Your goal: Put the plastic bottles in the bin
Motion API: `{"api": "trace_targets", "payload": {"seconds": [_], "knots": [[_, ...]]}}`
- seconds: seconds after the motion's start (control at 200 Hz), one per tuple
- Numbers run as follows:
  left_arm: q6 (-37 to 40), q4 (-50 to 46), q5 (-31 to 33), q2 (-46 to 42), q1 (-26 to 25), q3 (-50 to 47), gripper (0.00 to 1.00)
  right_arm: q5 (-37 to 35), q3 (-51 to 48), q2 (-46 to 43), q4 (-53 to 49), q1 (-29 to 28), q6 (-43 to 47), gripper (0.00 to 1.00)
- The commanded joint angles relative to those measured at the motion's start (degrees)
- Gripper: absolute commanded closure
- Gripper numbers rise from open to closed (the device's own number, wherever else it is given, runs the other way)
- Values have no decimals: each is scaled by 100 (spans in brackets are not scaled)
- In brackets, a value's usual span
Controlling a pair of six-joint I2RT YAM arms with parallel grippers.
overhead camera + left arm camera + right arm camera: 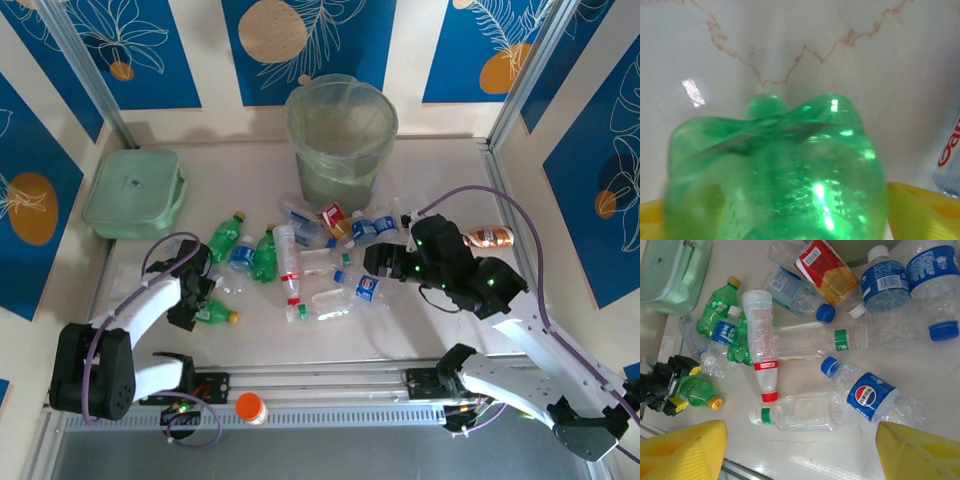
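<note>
**Top view:** We see the plastic bottles [300,255] strewn across the middle of the marble-veined table [440,170]. They lie on the near side of the bin [345,170], which stands upright at the far edge, its pale green liner folded over the rim. The left gripper [203,305] sits low over a green bottle [218,315] that lies apart from the heap. Its fingers are hard to make out from here. The right gripper [372,262] hangs at the heap's right side. A copper-coloured can [490,237] is half hidden behind that arm.

**Left wrist:** The green bottle's crumpled base [775,170] fills most of the frame between two yellow fingers [925,210], one largely hidden behind the plastic. We cannot tell whether they pinch it or merely flank it. A bottle [950,160] with red lettering is cut off at the right edge.

**Right wrist:** The right gripper's fingers [920,455] stand spread wide with nothing between them. They hang above a Pepsi bottle [870,397] and a clear green-capped bottle [800,412]. The bin's foot [855,252] is cropped by the top edge, and a mint-green box [670,270] by the corner.
</note>
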State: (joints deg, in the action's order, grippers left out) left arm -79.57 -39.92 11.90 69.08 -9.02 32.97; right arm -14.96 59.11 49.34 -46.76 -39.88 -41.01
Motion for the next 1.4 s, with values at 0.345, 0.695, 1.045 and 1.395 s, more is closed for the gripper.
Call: {"api": "trace_targets", "payload": {"seconds": [0.345, 0.695, 1.045, 1.395], "knots": [[406, -529, 27, -754, 80, 3, 42, -239, 101, -284, 219, -99, 718, 19], [2416, -301, -1294, -1839, 24, 1102, 60, -597, 168, 72, 551, -293, 529, 17], [3713, 1225, -3294, -1865, -209, 2068, 66, 1882, 263, 289, 1612, -177, 1185, 17], [3072, 3823, -4329, -1383, -1048, 2108, 71, 2120, 593, 1024, 1958, -310, 678, 14]]}}
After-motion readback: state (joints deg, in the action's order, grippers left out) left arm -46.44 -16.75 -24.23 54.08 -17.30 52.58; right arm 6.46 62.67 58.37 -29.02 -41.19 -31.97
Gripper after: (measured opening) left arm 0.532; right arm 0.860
